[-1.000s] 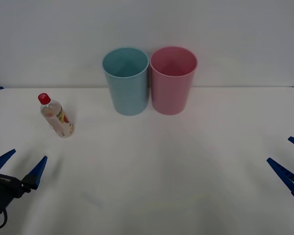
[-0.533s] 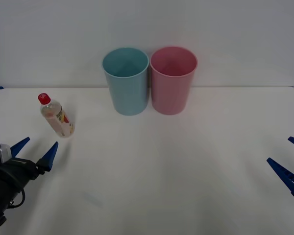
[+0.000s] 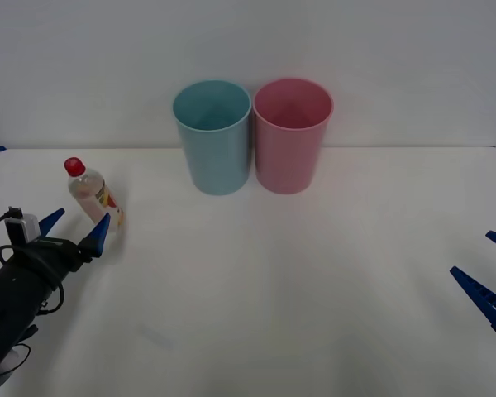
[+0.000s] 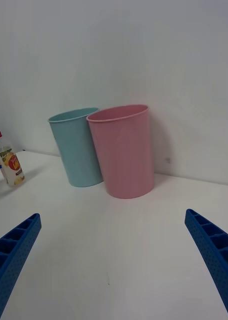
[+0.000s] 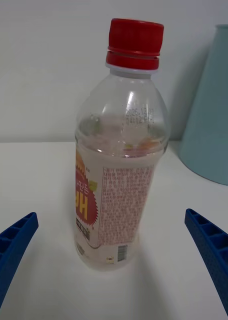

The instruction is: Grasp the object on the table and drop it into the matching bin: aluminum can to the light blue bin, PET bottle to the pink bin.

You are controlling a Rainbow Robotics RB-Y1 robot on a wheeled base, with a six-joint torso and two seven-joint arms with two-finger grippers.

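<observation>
Left claw [image 3: 76, 232] is wide open and empty just before the upright bottle [image 3: 96, 197] on the tabletop [image 3: 273, 289], so grasping and the drop into the pink bin [image 3: 292, 136] remain, while right claw [image 3: 485, 281] waits open.

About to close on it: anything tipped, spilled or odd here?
Nothing stands out. The PET bottle stands upright, capped, just ahead of the open left end effector fingers. The pink bin and light blue bin stand upright.

wall [image 3: 397, 50]: plain white | behind the table edge | spans whole background
</observation>
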